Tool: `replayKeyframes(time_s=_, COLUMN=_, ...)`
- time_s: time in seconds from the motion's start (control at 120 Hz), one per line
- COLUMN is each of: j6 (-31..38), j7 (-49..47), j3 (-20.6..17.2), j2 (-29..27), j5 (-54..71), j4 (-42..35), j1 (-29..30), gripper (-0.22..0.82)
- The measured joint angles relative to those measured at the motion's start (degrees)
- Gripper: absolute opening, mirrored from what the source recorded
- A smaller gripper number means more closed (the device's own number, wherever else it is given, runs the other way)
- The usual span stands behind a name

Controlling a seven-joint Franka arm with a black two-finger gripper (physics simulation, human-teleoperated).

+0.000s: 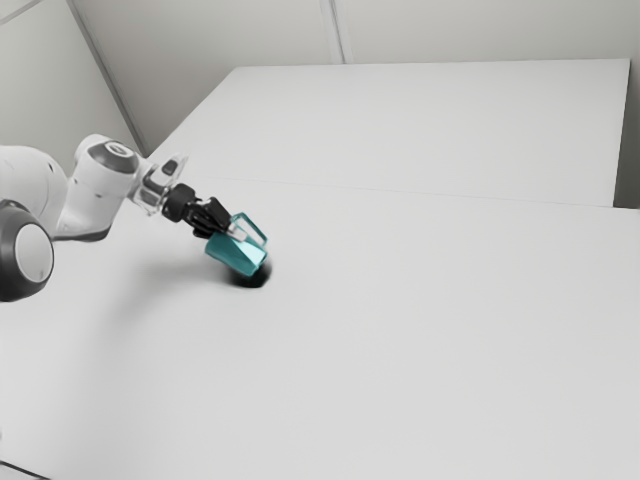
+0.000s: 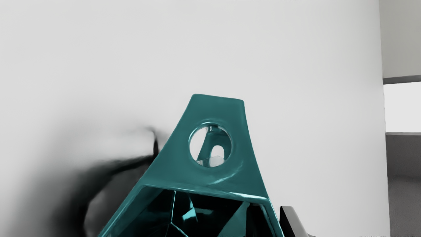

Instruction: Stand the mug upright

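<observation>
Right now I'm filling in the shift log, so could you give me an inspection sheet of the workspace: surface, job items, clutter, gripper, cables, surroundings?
Surface: pale table, with a dark shadow beneath the mug
Job's things: the teal mug, tilted, not upright
Clutter: nothing seen
Gripper: at the mug, slanting down toward the exterior view's right
Cables: a thin dark line in the exterior view's lower left corner, possibly a cable; I cannot tell
Surroundings: plain pale walls beyond the table
</observation>
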Motion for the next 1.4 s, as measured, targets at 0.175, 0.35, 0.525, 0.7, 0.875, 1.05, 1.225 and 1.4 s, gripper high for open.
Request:
replayKeyframes(time_s=0.175, j6=0.0, j7=0.1, j3=0.0, j2=-2.6, j5=1.8, j4=0.3, j1=-1.8, gripper=-0.14)
replayKeyframes(time_s=0.35, j6=0.1, j7=-1.5, j3=0.0, j2=-7.9, j5=13.6, j4=0.1, j1=-4.3, gripper=-0.16)
replayKeyframes(time_s=0.525, j6=2.0, j7=-4.2, j3=-2.7, j2=-12.6, j5=29.6, j4=-1.4, j1=-6.5, gripper=-0.16)
replayKeyframes(time_s=0.7, j6=5.1, j7=-7.7, j3=-3.9, j2=-14.8, j5=37.7, j4=-4.8, j1=-8.4, gripper=-0.17)
replayKeyframes(time_s=0.875, j6=10.3, j7=-10.5, j3=-3.9, j2=-14.8, j5=42.3, j4=-6.4, j1=-10.8, gripper=-0.17)
replayKeyframes(time_s=1.05, j6=15.4, j7=-12.8, j3=-3.9, j2=-12.8, j5=45.8, j4=-6.6, j1=-11.4, gripper=-0.17)
replayKeyframes(time_s=1.225, j6=19.9, j7=-14.5, j3=-3.9, j2=-11.7, j5=47.2, j4=-7.7, j1=-11.5, gripper=-0.17)
replayKeyframes(time_s=1.4, j6=22.4, j7=-15.9, j3=-3.9, j2=-10.0, j5=47.4, j4=-7.7, j1=-11.5, gripper=-0.17)
